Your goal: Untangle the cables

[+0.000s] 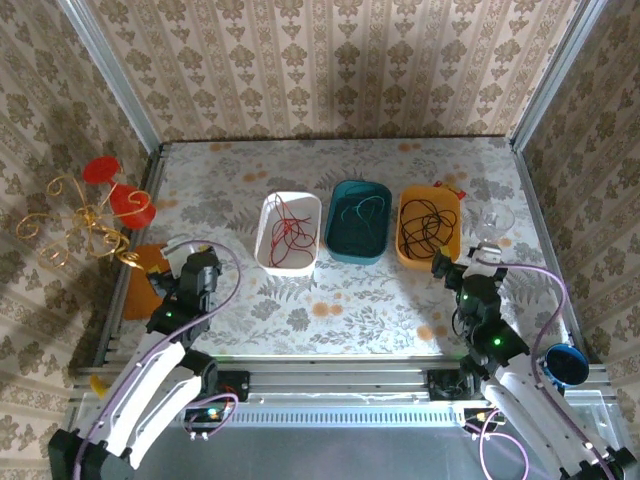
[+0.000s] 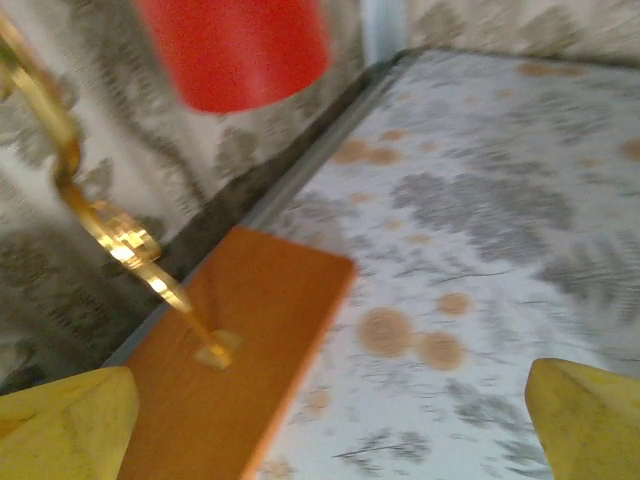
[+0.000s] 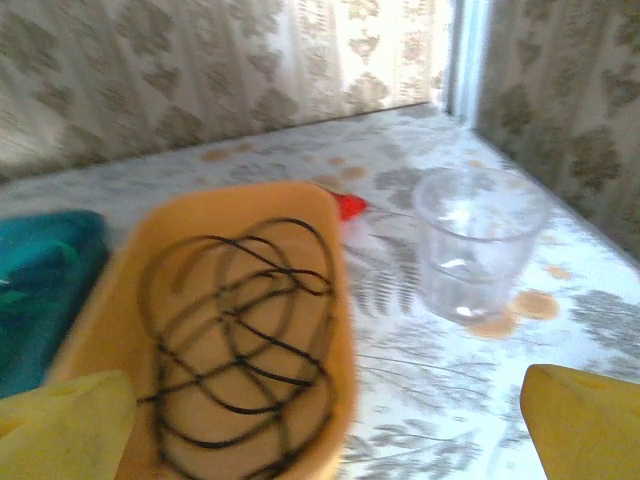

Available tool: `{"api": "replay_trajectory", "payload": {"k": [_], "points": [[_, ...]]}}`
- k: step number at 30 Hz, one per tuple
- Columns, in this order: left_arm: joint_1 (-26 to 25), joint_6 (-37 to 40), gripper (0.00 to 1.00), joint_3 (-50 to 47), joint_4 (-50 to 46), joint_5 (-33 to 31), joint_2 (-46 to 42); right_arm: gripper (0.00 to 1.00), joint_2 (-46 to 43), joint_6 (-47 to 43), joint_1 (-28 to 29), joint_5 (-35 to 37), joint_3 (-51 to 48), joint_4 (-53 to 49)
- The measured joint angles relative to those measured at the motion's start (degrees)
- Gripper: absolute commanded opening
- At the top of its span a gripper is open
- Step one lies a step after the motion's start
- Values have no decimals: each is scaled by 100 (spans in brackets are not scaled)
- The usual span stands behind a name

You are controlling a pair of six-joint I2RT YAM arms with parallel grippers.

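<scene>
Looking down from the overhead camera, I am seeing the cables lying apart from one another: the red cable (image 1: 288, 232) is sitting in the white tray (image 1: 290, 195), the green cable (image 1: 362, 212) in the teal tray (image 1: 360, 184), and the black cable (image 1: 428, 226) is coiling loosely in the orange tray (image 1: 430, 192). I am judging the sorting as finished, or very nearly so. The left gripper (image 1: 197, 262) is hanging near the gold wire ornament (image 1: 85, 225) with its fingers spread wide and nothing between them. The right gripper (image 1: 463, 258) is hovering just short of the orange tray, equally wide and empty, with a clear cup (image 3: 478, 245) off to its right. For the next move I am thinking only of checking that no strand is crossing between trays, then drawing both arms home.
</scene>
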Motion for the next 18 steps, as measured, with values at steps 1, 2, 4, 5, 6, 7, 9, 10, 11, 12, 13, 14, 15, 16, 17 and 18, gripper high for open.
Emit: {"api": "replay_trajectory", "payload": {"k": [1, 2, 4, 5, 6, 7, 9, 10, 11, 12, 13, 14, 15, 16, 17, 18], "points": [[240, 7, 100, -31, 50, 39, 140, 100, 186, -107, -28, 164, -122, 153], [411, 26, 100, -37, 111, 68, 273, 100, 409, -195, -57, 271, -175, 306], [723, 229, 100, -48, 439, 184, 673, 100, 973, -345, -142, 439, -243, 796], [785, 426, 100, -81, 697, 238, 852, 100, 1215, -398, -197, 450, -273, 1049], [815, 656, 100, -151, 1036, 343, 1047, 100, 1475, -461, -295, 424, -319, 1379], [844, 894, 100, -249, 1408, 452, 1266, 100, 1705, -474, -444, 358, -374, 1705], [909, 1172, 100, -380, 1932, 697, 1742, 100, 2131, -396, -903, 107, -411, 2175], [994, 1255, 100, -409, 2151, 874, 2024, 100, 2382, -297, -1231, -105, -393, 2380], [1067, 1316, 100, -413, 2304, 1021, 2236, 100, 2612, -199, -1499, -297, -339, 2487], [1123, 1405, 100, -413, 2518, 1178, 2511, 100, 2931, -111, -1799, -509, -247, 2614], [1145, 1499, 100, -413, 2763, 1307, 2750, 100, 3309, -24, -2026, -713, -114, 2796], [1145, 1585, 100, -411, 2970, 1419, 2924, 100, 3622, 0, -2133, -868, 7, 2944], [1145, 1679, 100, -407, 3213, 1547, 3117, 100, 4011, 13, -2197, -1084, 179, 3115], [1152, 1775, 100, -385, 3440, 1670, 3307, 100, 4389, -11, -2214, -1305, 385, 3248], [1172, 1845, 100, -348, 3606, 1770, 3456, 100, 4680, -55, -2218, -1502, 581, 3311], [1215, 1937, 100, -271, 3764, 1908, 3650, 100, 5034, -138, -2216, -1733, 826, 3440]]}}
